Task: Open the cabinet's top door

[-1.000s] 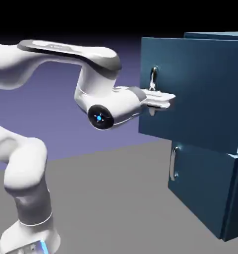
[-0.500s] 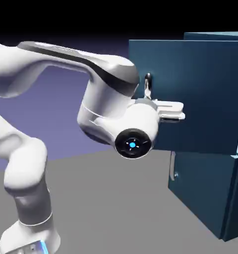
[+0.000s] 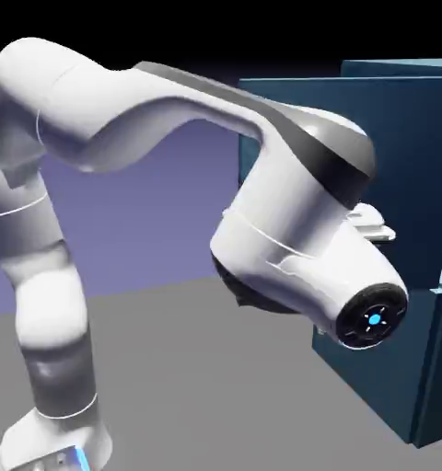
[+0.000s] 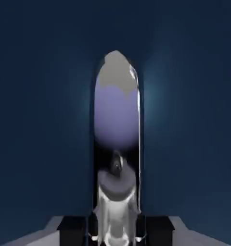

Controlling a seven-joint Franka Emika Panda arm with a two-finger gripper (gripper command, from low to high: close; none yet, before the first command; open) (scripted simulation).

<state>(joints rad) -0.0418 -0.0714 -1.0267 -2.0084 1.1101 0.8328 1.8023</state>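
Observation:
The dark blue cabinet (image 3: 433, 386) stands at the exterior view's right. Its top door (image 3: 418, 138) is swung outward, its free edge sticking out to the left past the lower door (image 3: 372, 368). My gripper (image 3: 376, 227) is at the door's face, mostly hidden behind my own wrist, which also hides the handle in this view. In the hand view the silver bar handle (image 4: 116, 125) fills the middle, running up from between my gripper (image 4: 116, 236) fingers against the blue door panel (image 4: 40, 120). The gripper is shut on that handle.
My white forearm and wrist (image 3: 298, 248) loom large in front of the cabinet. The grey table (image 3: 197, 386) lies below, with the blue-violet backdrop (image 3: 160, 202) behind.
The top door swung further out to the left over the last second. My wrist and forearm rolled right and toward the camera, now covering the handle and most of the gripper.

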